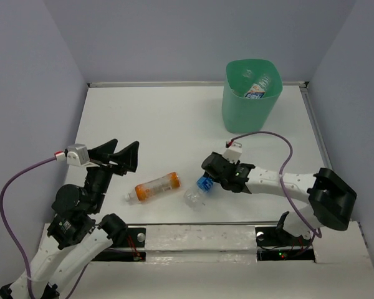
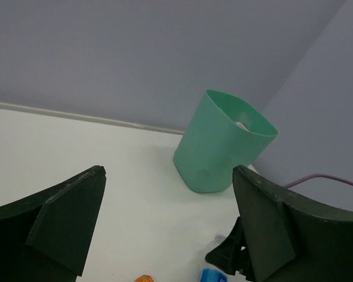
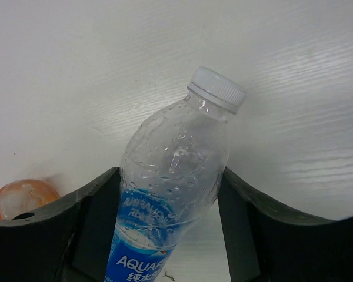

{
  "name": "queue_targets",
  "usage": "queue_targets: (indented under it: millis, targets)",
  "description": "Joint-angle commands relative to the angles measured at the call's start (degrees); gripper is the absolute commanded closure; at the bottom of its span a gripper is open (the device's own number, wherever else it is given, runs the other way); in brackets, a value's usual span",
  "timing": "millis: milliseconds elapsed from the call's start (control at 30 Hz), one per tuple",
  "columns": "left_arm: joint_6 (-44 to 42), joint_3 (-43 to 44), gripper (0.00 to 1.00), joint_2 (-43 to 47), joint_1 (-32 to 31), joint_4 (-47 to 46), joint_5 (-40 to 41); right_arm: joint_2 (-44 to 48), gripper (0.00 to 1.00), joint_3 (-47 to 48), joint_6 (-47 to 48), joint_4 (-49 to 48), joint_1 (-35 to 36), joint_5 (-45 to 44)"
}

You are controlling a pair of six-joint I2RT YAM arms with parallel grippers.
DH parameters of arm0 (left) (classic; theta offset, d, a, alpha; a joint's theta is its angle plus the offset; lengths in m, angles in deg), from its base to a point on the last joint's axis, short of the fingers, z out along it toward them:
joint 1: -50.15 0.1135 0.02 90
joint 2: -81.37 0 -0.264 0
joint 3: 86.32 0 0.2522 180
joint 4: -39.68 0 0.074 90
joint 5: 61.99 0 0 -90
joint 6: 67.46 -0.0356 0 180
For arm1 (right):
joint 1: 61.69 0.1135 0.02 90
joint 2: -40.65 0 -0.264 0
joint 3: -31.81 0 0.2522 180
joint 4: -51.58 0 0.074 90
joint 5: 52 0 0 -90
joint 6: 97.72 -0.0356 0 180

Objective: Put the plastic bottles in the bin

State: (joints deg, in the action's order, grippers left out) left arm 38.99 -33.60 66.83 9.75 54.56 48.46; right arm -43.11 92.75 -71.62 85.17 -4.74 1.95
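Between the jaws of the right gripper (image 3: 169, 176) lies the blue-labelled bottle (image 3: 182, 132).

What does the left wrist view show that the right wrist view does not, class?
Only left wrist: the green bin, the wall and a purple cable. Only right wrist: the white cap of the blue-label bottle held in the right end effector. Both: the white table and a bit of the orange bottle.
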Motion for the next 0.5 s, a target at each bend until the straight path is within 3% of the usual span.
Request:
queue_targets:
  millis: [0,200,333,433,467]
  targets:
    - [0.8,-0.6,0.01,1.6,1.1,-2.6,2.9,10.3,0.58,1.9,5.8,4.2,-0.4,-9.8]
    - [1.1,-0.8,0.01,2.6,2.1,-2.7,3.7,17.1,0.59,7.9,16.5,4.4,-0.4,-12.5]
    - [1.3,-0.7,0.01,1.8,2.8,-2.7,2.7,17.2,0.59,18.4,31.1,0.9,0.1,-15.0]
    - [1.5,-0.6,0.01,1.7,3.8,-2.8,1.8,15.3,0.59,25.4,49.9,-11.6,0.1,-19.6]
    - [1.6,-0.6,0.01,1.9,4.3,-2.9,1.8,13.5,0.59,27.0,55.3,-20.1,-0.5,-20.7]
